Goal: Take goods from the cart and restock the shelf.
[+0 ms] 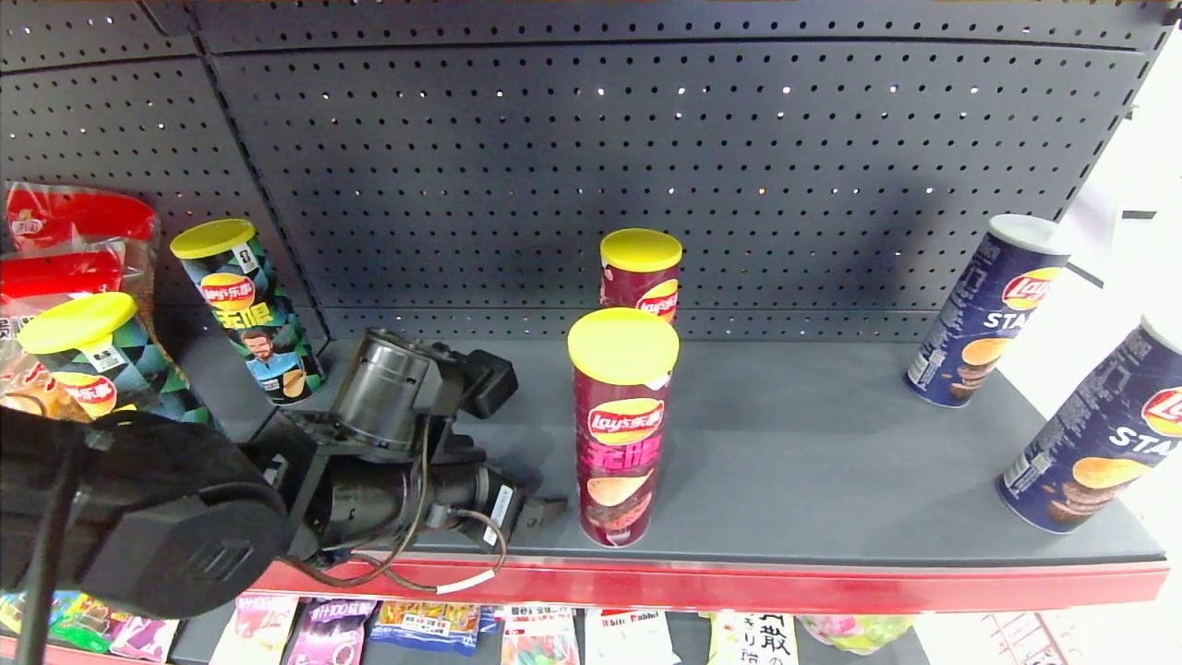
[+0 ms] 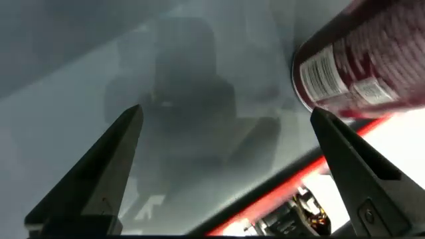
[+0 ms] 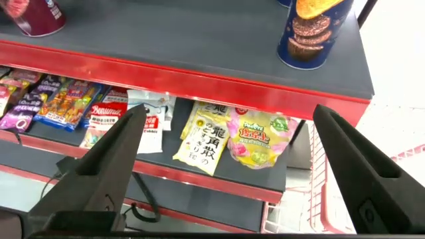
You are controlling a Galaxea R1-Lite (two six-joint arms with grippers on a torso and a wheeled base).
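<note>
Left fingers (image 2: 99,172): spread wide, nothing held between them.
Left gripper (image 2: 226,111): set low over the grey metal shelf board (image 1: 813,462), lower left of centre in the head view.
Maroon cylindrical chip can with a yellow lid (image 1: 621,425): stood upright at the board's front edge, mid-frame; just right of the left fingers and outside them; long axis vertical.
Nearer arm: the left.
Right gripper (image 3: 227,109): opened wide, empty, held before the red shelf lip (image 3: 199,74).
Judgement: the can is taken as placed.

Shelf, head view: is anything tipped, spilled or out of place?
Nothing tipped, spilled or damaged. All chip cans stand on their bases, lids on. The front maroon can sits near the front of the shelf, nothing more.
</note>
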